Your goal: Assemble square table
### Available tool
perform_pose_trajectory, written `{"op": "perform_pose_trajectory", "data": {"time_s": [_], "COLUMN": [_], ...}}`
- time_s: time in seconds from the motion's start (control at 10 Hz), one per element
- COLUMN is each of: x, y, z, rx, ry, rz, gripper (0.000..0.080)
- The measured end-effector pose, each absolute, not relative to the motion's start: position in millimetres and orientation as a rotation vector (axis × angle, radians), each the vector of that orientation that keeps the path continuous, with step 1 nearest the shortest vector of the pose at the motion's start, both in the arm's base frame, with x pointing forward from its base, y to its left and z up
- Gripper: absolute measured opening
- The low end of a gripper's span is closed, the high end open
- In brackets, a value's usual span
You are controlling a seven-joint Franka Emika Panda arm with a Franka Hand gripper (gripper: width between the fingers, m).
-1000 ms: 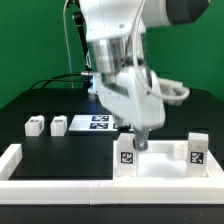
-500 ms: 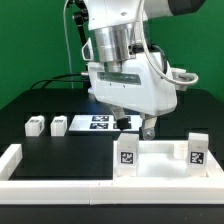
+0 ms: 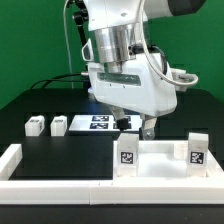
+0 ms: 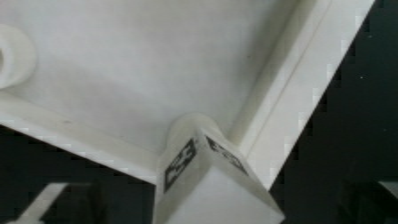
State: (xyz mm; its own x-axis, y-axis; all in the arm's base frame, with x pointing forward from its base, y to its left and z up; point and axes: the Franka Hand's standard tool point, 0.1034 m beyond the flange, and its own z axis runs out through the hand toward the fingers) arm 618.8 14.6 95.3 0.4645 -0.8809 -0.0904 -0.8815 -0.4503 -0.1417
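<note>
Square table slab, exterior view: lay nearer the camera than the marker board, toward the exterior view's right, with a tagged leg and a far leg upright on it. Saw one loose leg and another loose leg just beside that board, on the exterior view's left. Saw the gripper hovering above the slab near the tagged leg, jaws spread, empty. Wrist view: saw slab ribs and the tagged leg standing by the rim.
</note>
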Motion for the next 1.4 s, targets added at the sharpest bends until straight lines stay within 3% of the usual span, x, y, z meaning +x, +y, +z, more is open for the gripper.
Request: {"op": "perform_pose_trajectory", "data": {"time_s": [0.2, 0.5, 0.7, 1.1, 1.4], "x": [617, 601, 585, 581, 555], "y": [13, 8, -1, -4, -23], "z": [95.6, 105.2, 97.3, 94.2, 74.2], "rx": [-2.599, -2.844, -2.912, -3.018, -3.047], "ry": [1.438, 0.871, 0.722, 0.257, 0.079], "rz": [-0.010, -0.069, -0.111, -0.131, -0.085], "gripper": [0.0648, 0.0648, 0.0648, 0.0648, 0.0648]}}
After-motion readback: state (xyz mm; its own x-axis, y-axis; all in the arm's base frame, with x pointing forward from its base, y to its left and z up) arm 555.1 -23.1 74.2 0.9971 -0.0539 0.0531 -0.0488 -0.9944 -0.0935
